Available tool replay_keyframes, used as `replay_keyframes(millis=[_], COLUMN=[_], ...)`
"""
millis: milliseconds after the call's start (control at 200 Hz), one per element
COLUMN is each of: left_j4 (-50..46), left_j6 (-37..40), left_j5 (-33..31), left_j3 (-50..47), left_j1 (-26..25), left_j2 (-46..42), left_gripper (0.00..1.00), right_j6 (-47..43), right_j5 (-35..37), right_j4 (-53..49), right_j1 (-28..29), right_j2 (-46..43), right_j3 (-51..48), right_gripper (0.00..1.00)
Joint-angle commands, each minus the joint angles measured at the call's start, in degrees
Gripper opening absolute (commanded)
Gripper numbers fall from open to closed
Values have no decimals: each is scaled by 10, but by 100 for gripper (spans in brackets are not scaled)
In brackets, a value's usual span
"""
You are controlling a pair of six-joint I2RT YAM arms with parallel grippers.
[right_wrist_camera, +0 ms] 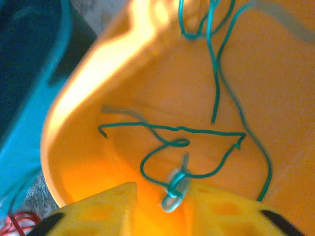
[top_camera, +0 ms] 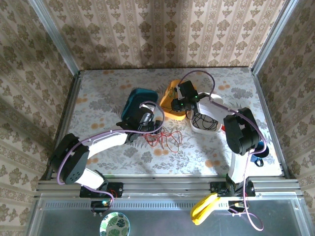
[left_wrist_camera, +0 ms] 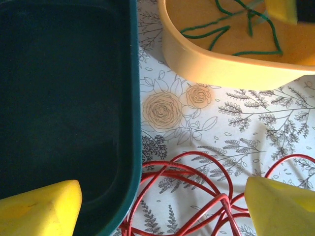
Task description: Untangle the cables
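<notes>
Near the counter's middle, just beside the teal bin (left_wrist_camera: 59, 98), the red cable (left_wrist_camera: 197, 194) lies in loose loops directly between the wide-open jaws of the left gripper (left_wrist_camera: 160, 209), so that arm is the nearer one. Toward the far edge, the right gripper (right_wrist_camera: 162, 209) hangs in the orange bin (right_wrist_camera: 88, 108), jaws narrowly parted around the pale end of the green cable (right_wrist_camera: 197, 130).

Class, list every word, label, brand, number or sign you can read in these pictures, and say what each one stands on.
None can be read. No word, number or label stands on the teal bin, the orange bin, the white bin or the table. Its cloth bears printed flowers, not writing.
</notes>
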Motion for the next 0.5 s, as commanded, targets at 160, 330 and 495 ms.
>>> replay_keyframes(millis=[160,330,495], left_j4=[-9,-20,-30], left_j6=[14,33,62], left_j5=[-24,-4,28], left_j3=[16,14,16], left_j1=[-2,-2,-2], left_j2=[-18,-20,-23], left_gripper=[87,87,87], right_j6=[-6,-15,-20], right_j5=[6,29,40], right_j4=[-67,-93,-118], right_j1=[19,18,15], right_j2=[-28,-60,-93], right_j3=[-25,-69,-97], right_gripper=[43,44,44])
